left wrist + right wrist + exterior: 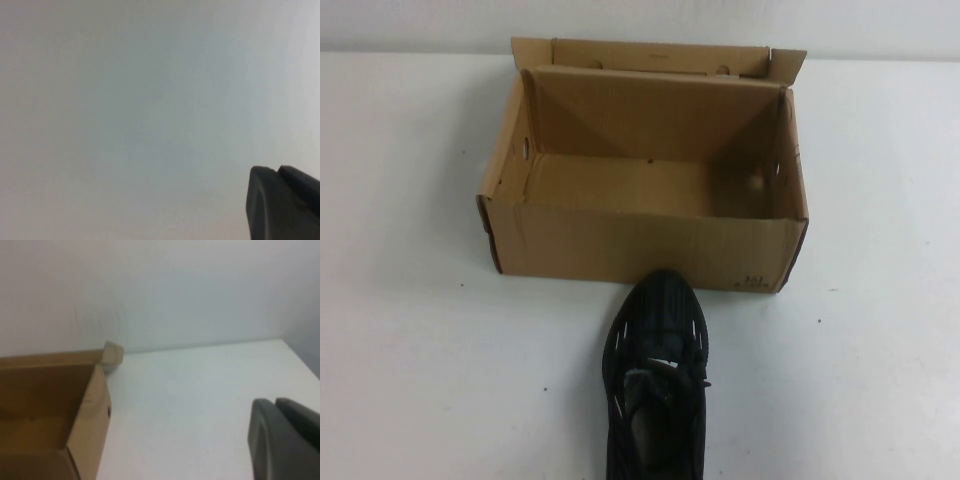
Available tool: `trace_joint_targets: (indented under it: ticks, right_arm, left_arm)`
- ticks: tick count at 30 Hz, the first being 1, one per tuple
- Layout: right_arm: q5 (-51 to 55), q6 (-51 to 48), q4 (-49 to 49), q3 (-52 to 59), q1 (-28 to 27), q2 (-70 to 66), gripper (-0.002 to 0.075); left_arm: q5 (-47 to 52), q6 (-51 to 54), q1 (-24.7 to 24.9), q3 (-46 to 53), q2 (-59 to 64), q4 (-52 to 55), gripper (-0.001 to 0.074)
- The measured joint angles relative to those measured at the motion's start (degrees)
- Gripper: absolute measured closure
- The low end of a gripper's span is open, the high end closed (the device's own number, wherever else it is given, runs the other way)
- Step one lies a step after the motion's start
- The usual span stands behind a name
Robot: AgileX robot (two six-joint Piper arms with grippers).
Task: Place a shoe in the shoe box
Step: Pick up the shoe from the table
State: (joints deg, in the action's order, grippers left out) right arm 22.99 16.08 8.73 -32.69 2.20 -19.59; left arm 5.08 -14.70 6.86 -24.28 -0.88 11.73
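on the left we find only bare white table [410, 380] in the high view, and neither arm shows there. the left gripper [285, 202] appears just in its own wrist view, as a dark finger piece at the picture's corner over plain white surface, and its fingers are together, with nothing between them.

moving toward the middle, the shoe box [640, 245] stands on the table with its top open and its flap lid folded back against the far side. it is brown cardboard; its left wall has a small round hole, and there is small dark print at the right end of the near wall. the inside looks bare down to the floor.

just right of centre, the shoe [657, 385] lies on the table outside the box, on the robot's side of it. it is black with short white dashes along its sides, sole down, toe pointing at the near wall and very close to it, perhaps touching, though the angle leaves that unclear. its heel runs off the near edge of the picture.

on the right, the right gripper [286, 440] shows only in its wrist view, a dark finger piece beside the box's [75, 415] right wall, well apart from it. here too the fingers are together, with nothing between them.
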Motion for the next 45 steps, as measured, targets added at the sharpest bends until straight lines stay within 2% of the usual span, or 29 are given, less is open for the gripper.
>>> trace_joint_targets:
  ticks: [3,6,15,21,25,36,45]
  right_arm:
    - [2.72,-0.86,-0.65,0.00,0.00,-2.97,0.0743]
    - [4.09,-5.91,-5.17,0.00,0.00,-5.52,0.0743]
    - [10.98,-35.50,-29.56,-3.58,0.00,-13.66,0.0743]
    - [18.46,-55.74,-45.29,-8.46,0.58,-18.27,0.0743]
    - [23.80,-65.22,-52.60,-11.48,2.47,-21.34,0.0743]
    - [25.97,-68.99,-54.54,-14.06,12.09,-29.62,0.0743]
    - [23.18,-68.38,-48.88,-18.06,22.65,-37.52,0.0743]
  left_arm:
    - [4.02,-1.72,0.00,0.00,0.00,0.00,0.0738]
    - [8.40,-2.34,0.00,0.00,0.00,0.00,0.0738]
    - [19.54,-2.59,0.00,-2.40,0.88,-0.63,0.0738]
    - [28.81,-0.78,0.03,-7.66,9.81,-2.30,0.0738]
    - [33.18,3.73,0.03,-10.64,16.08,-6.81,0.0738]
    - [40.11,15.38,0.03,-11.62,25.23,-21.60,0.0738]
    - [46.40,21.68,0.03,-11.62,26.23,-27.36,0.0738]
